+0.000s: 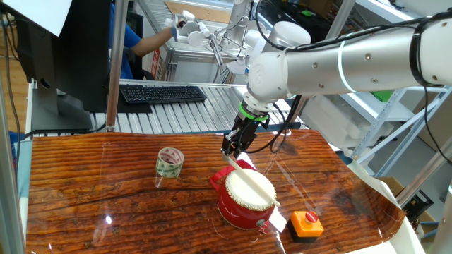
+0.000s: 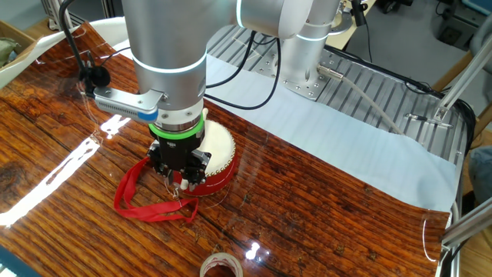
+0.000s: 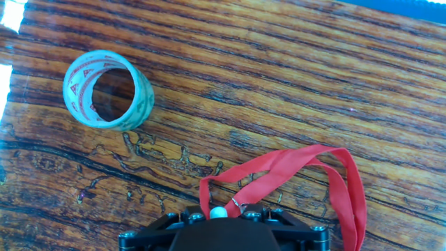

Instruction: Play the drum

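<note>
- The tape roll (image 1: 169, 163) stood upright on the worktop (image 1: 92, 190), left of the drum and apart from it. A wide swing of the arm to that side could knock it over.
- The pincer (image 1: 235, 147) pointed down at the drum's far left edge. Its jaws were partly closed and appeared clamped on the end of a pale stick (image 1: 258, 187), which lay slanted across the skin.
- The grip sat at the stick's very end. A hard stroke could twist the stick in the jaws or pull it free.
- A red strap (image 3: 279, 165) lay looped on the worktop beside the drum, directly under the pincer. A low stroke could catch it and drag the drum.
- The drum (image 1: 244, 208) sat right of centre on the worktop, near the front edge. It was unsecured, so an off-centre blow could tip or shift it.
- The drum was small, squat and barrel-shaped, with a red body, a round cream-white skin and a studded rim.
- An orange button box (image 1: 307, 224) sat just right of the drum. A sliding drum could strike it.
</note>
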Controlling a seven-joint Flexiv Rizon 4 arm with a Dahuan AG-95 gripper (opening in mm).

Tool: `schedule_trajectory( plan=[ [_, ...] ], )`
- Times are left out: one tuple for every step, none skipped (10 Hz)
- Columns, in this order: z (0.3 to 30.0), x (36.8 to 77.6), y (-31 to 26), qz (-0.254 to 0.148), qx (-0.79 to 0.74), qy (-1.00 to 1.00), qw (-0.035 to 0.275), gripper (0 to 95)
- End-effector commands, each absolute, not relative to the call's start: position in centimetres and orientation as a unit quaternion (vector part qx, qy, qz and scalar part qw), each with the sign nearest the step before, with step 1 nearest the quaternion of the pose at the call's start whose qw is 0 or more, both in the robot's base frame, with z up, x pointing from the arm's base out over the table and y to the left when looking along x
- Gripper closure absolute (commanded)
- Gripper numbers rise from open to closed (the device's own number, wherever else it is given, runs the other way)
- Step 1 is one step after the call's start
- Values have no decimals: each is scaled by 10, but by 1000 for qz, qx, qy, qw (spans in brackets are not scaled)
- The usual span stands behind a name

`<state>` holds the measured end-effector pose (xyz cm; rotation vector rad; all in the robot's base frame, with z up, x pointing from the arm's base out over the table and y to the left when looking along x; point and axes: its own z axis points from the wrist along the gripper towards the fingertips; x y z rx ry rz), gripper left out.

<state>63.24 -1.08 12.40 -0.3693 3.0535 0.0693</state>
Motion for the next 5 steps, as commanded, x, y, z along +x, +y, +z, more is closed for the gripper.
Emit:
schedule_trajectory(
  plan=[
    [124,632,-11,22,-120,992,33,570],
    [124,632,-11,22,-120,992,33,570],
    [138,598,-22,26,-116,993,28,760],
    [138,598,-22,26,-115,993,28,760],
    [138,598,-22,27,-115,993,28,760]
  ],
)
